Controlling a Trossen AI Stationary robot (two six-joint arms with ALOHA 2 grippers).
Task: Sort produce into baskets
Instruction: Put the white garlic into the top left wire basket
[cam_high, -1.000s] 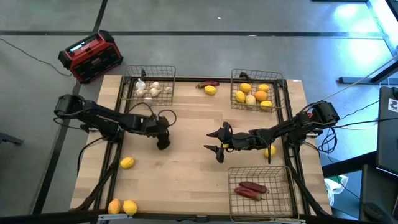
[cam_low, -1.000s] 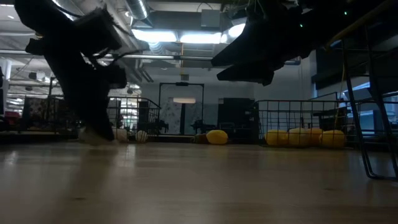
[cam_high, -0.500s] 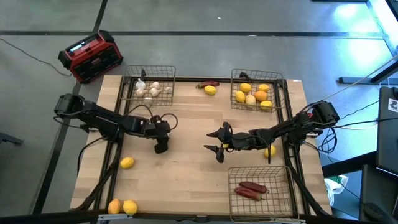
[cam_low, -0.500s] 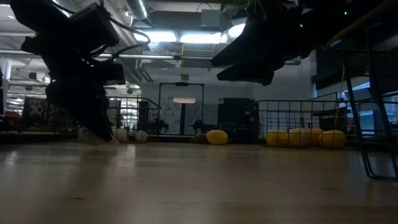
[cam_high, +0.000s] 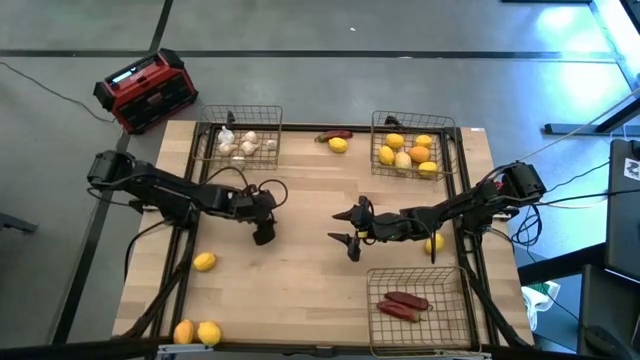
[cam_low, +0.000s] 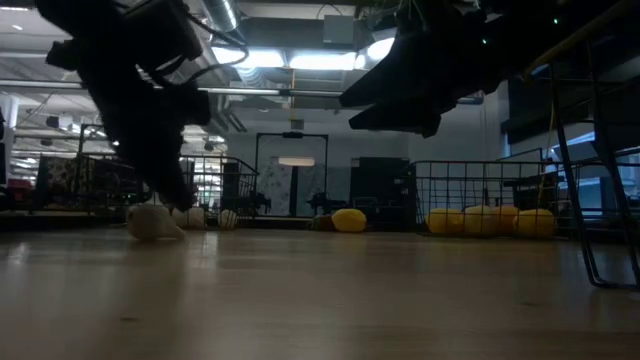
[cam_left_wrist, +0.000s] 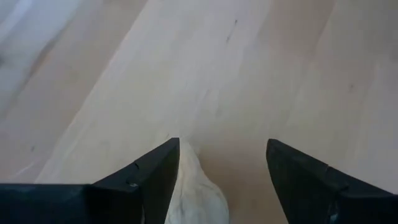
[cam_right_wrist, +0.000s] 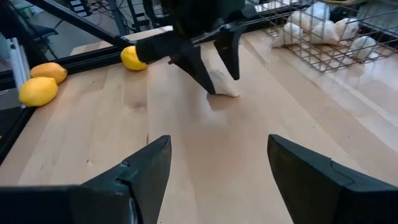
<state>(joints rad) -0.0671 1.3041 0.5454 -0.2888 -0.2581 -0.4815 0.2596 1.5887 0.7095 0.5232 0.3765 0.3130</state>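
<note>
1. The left tool (cam_high: 262, 232) has lifted and spread since the earlier frame, released around a whitish bulb (cam_left_wrist: 194, 190) resting on the surface (cam_high: 300, 275), centre-left.
2. Right tool (cam_high: 347, 228), centre frame, gapes empty.
3. The baskets (cam_high: 238, 140) are part-filled; five fruits (cam_high: 204, 262) and one pepper remain out.

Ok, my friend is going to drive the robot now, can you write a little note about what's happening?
Left gripper: open, down around a whitish bulb mid-table, not gripping.
Right gripper: open, empty, waiting mid-table.
Done: bulbs in the far-left basket, yellow and orange fruits in the far-right basket, red peppers in the near-right basket.
Left: this bulb, a pepper and lemon between the far baskets, one lemon at left, two fruits at the near-left corner, one fruit under the right arm.
</note>
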